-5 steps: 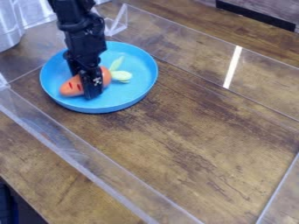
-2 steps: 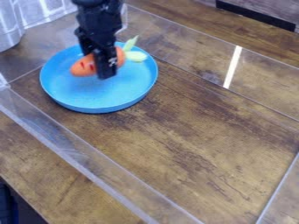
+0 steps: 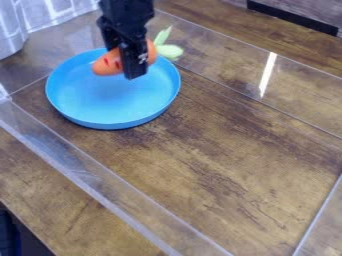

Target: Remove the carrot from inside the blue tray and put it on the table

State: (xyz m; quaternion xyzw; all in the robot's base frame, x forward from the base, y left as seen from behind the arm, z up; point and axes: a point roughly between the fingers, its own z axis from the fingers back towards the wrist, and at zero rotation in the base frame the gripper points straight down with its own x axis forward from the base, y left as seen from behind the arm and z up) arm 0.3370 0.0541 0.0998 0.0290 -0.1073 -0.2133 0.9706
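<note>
In the camera view, the carrot (image 3: 112, 63) is clamped crosswise between the closed fingers of the black gripper (image 3: 134, 69) and is held in the air above the far part of the blue tray (image 3: 83, 106), its green top pointing right. The tray is seen resting on the table (image 3: 227, 160), and the clear plastic wall on it reflects a streak of light.

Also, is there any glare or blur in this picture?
Camera view: a bright white glare streak on the clear plastic wall; the gripper and the carrot it holds look slightly blurred; the blue tray has a soft shadow on it.
</note>
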